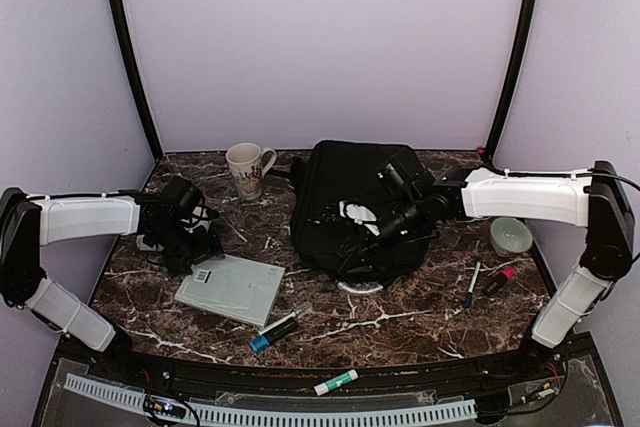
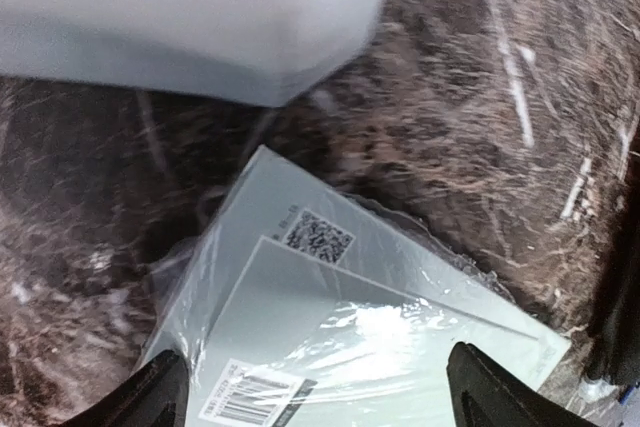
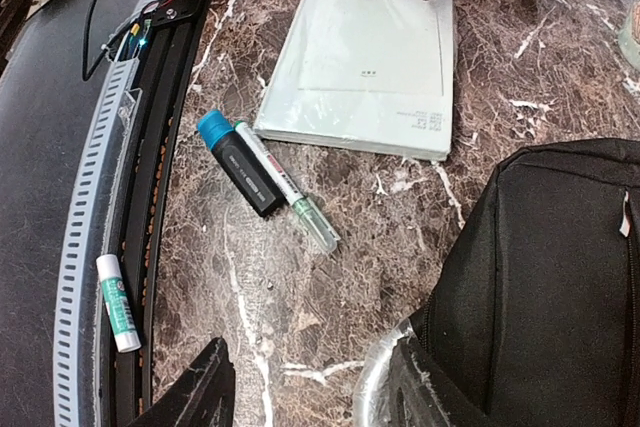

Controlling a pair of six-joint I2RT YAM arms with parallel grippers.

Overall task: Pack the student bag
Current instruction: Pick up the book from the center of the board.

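Observation:
The black student bag [image 1: 345, 212] lies in the middle of the table; its edge fills the lower right of the right wrist view [image 3: 545, 287]. My right gripper [image 1: 398, 221] hangs over the bag's near part, open and empty [image 3: 305, 399], one finger beside the bag's edge. A pale green plastic-wrapped notebook [image 1: 232, 288] lies left of the bag. My left gripper [image 1: 197, 244] is open just above the notebook's far corner [image 2: 318, 397], its fingers [image 2: 150, 397] straddling the barcoded cover [image 2: 350, 327].
A mug [image 1: 247, 169] stands at the back left. A black marker with a blue cap [image 3: 240, 159] and a pen [image 3: 292, 197] lie near the front. A glue stick [image 3: 118, 302] lies on the front rail. A bowl [image 1: 511, 236] and two markers [image 1: 472, 285] are on the right. A pale pouch [image 2: 180, 17] lies beside the notebook.

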